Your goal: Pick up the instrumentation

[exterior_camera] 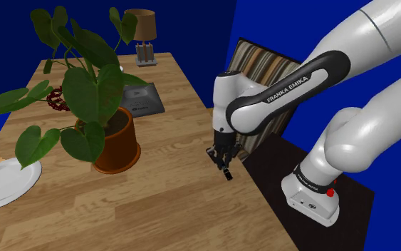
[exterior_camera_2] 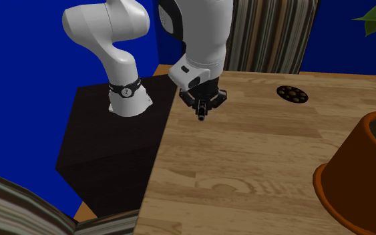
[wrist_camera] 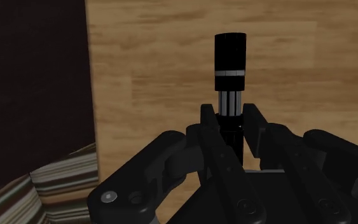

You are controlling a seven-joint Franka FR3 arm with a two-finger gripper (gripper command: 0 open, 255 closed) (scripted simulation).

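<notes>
Black fingers of the gripper (exterior_camera: 224,162) are clamped on a slim black instrument (exterior_camera: 227,173), seen from the shoulder view at the table's (exterior_camera: 170,207) edge nearest the stand (exterior_camera: 284,175). The instrument's free end points sideways over the wood. Whether it touches the table cannot be told. Well apart, toward the far side of the table, a leafy plant stands in a brown pot (exterior_camera: 117,146). A white plate (exterior_camera: 6,182) lies at the edge on that view's left, a flat grey device (exterior_camera: 142,100) lies behind the pot, and a lamp (exterior_camera: 143,36) stands at the far end. A striped chair (exterior_camera: 263,71) stands beyond the arm.

From the second exterior view, the gripper (exterior_camera_2: 202,107) hangs over the table's corner beside the dark stand (exterior_camera_2: 113,147), with the instrument (exterior_camera_2: 200,115) sticking out from it. A dark round disc (exterior_camera_2: 292,94) lies near the far edge, and the pot (exterior_camera_2: 360,173) sits toward that view's right.

Through the wrist view, the two fingers (wrist_camera: 210,124) clasp the instrument (wrist_camera: 229,70) at its lower part. Its black head with pale bands reaches past the gripper (wrist_camera: 229,116) over the wood (wrist_camera: 171,63).
</notes>
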